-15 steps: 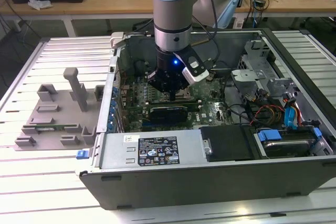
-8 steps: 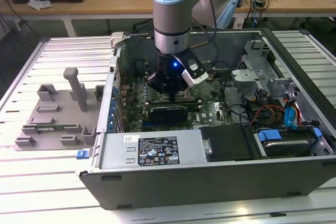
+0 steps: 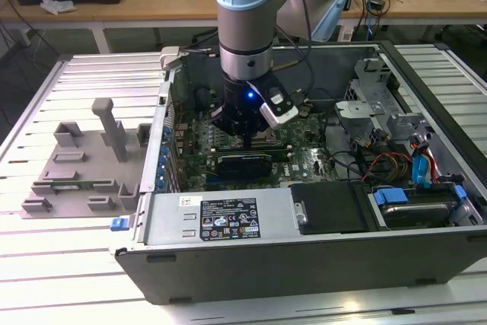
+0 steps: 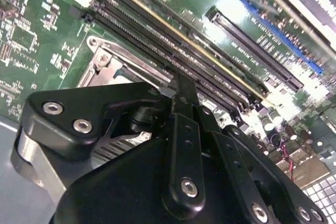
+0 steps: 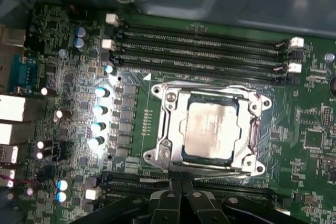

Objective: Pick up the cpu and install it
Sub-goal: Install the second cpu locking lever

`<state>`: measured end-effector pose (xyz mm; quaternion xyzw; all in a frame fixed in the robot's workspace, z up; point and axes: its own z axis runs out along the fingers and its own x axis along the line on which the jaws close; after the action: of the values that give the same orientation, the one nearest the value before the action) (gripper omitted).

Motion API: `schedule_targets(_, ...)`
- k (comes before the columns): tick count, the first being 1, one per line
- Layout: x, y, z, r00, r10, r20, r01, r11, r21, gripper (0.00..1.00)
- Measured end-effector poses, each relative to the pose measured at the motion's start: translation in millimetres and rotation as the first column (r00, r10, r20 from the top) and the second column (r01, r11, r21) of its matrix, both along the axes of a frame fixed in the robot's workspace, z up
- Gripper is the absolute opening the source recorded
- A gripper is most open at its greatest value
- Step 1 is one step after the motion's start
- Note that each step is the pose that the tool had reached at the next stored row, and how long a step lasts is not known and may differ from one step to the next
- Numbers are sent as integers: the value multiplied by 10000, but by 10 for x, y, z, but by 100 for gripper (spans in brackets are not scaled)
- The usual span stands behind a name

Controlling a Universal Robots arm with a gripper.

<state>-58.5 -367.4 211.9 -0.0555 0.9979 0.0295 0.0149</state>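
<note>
I see one cpu [image 5: 211, 128] lying flat in the socket [image 5: 167, 145] on the motherboard [image 5: 315, 114], silver top up, with the metal frame around it. My one gripper [image 5: 181, 192] hovers just beside the socket over the memory slots, its two fingers [image 4: 184, 108] pressed together, clenched on nothing. In the exterior view the arm [image 3: 243, 28] reaches down into the open case [image 3: 304, 256].
</note>
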Motion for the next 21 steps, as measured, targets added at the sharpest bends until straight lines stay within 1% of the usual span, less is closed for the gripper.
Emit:
schedule_targets(1, -16, 0, 0, 10000, 0, 31, -1, 10000, 89, 11)
schedule_targets(2, -28, 0, 0, 10000, 0, 54, 0, 9999, 159, 11)
schedule_targets(3, -42, 0, -1, 10000, -2, 85, 0, 9996, 290, 11)
schedule_targets(4, -52, -1, -1, 9999, -3, 101, -1, 9992, 392, 11)
schedule_targets(7, -53, -16, -7, 9999, -135, 92, 131, 9990, 424, 11)
schedule_targets(9, -53, -35, -10, 9995, -310, 72, 306, 9986, 427, 11)
schedule_targets(11, -53, -48, -11, 9993, -371, 71, 367, 9984, 428, 11)
schedule_targets(12, -53, -73, -12, 9992, -393, 71, 390, 9982, 452, 11)
schedule_targets(13, -53, -99, -11, 9992, -398, 69, 394, 9980, 498, 11)
schedule_targets(14, -54, -111, -12, 9992, -398, 69, 394, 9979, 519, 11)
schedule_targets(16, -53, -127, -13, 9992, -401, 64, 397, 9978, 526, 11)
schedule_targets(17, -54, -138, -15, 9991, -415, 59, 411, 9975, 573, 11)
schedule_targets(18, -54, -145, -16, 9991, -430, 56, 426, 9970, 642, 11)
schedule_targets(19, -54, -154, -19, 9990, -447, 54, 443, 9967, 687, 11)
schedule_targets(20, -54, -174, -24, 9989, -474, 51, 470, 9962, 733, 11)
schedule_targets(21, -54, -181, -26, 9988, -485, 47, 480, 9956, 799, 11)
